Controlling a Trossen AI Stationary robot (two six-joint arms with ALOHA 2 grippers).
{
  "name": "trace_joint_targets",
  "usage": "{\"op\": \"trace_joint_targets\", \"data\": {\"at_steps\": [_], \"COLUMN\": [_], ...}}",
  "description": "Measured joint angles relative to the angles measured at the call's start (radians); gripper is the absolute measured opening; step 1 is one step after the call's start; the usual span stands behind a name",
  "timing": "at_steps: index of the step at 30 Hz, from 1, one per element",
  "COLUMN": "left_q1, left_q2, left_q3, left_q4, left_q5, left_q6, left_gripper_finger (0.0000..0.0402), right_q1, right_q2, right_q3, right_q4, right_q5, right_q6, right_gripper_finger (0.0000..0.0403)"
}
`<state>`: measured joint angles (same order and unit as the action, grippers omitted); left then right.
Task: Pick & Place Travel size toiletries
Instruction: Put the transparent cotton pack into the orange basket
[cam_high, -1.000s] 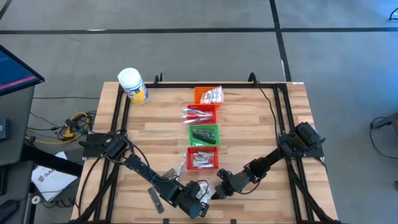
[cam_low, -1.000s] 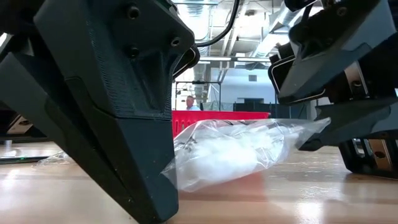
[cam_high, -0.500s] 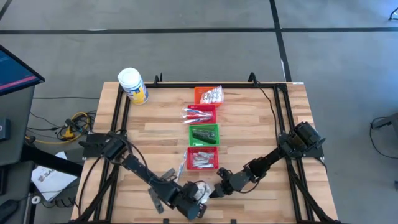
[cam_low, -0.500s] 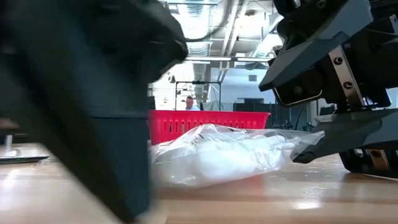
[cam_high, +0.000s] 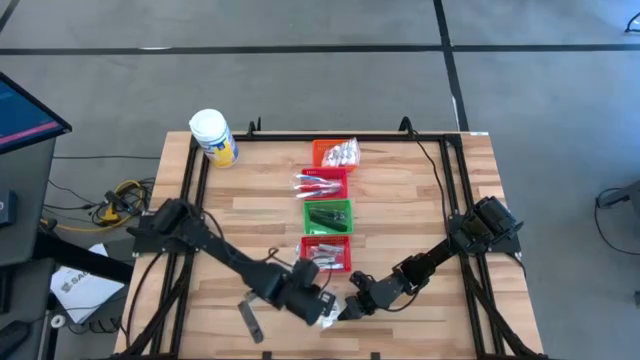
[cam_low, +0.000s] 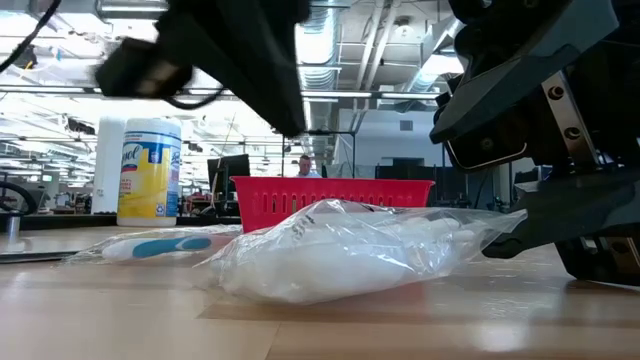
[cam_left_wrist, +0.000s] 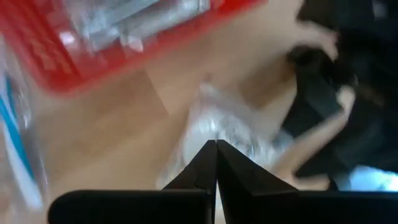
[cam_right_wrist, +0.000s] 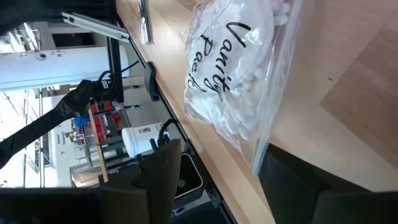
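high: sachet (cam_high: 328, 308) lies on the table's (cam_high: 420, 200) near edge, between left gripper (cam_high: 312, 298) and right gripper (cam_high: 352, 306), just short of the nearest red basket (cam_high: 326, 254)
low: clear bag, white filling, resting flat on the wood; right gripper's lower finger at its edge, jaws apart, nothing clamped
left wrist: left fingers pressed together, empty, hovering over the sachet (cam_left_wrist: 230, 134)
right wrist: dark print on film; free flap nearest the right gripper
handling: likely light, soft, slippery, crinkly; pinch the flat sealed edge, not the bulge
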<state>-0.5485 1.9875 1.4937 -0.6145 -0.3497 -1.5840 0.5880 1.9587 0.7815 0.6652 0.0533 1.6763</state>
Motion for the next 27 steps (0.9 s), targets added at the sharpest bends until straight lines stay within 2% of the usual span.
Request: {"op": "trace_joint_targets", "data": {"at_steps": [9, 20, 27], "left_q1": [0.026, 0.023, 0.037], "left_q2": [0.011, 0.089, 0.125], "left_q3": [0.0, 0.0, 0.001], "left_q4": [0.001, 0.016, 0.111], "left_q5": [-0.002, -0.013, -0.004], "left_q6": [0.014, 0.002, 0.037], "left_gripper_finger": [0.0001, 0.0001, 0.0001], "right_q1": [0.001, -0.002, -0.001], "right_q2": [0.0, 0.0, 0.0], "right_q3": [0.0, 0.0, 0.0], "right_q4": [-0.001, 0.001, -0.006], "right_q5": [0.0, 0.0, -0.001], "right_q6": [0.0, 0.0, 0.003], "right_gripper_finger": [0.0215, 0.0219, 0.022]}}
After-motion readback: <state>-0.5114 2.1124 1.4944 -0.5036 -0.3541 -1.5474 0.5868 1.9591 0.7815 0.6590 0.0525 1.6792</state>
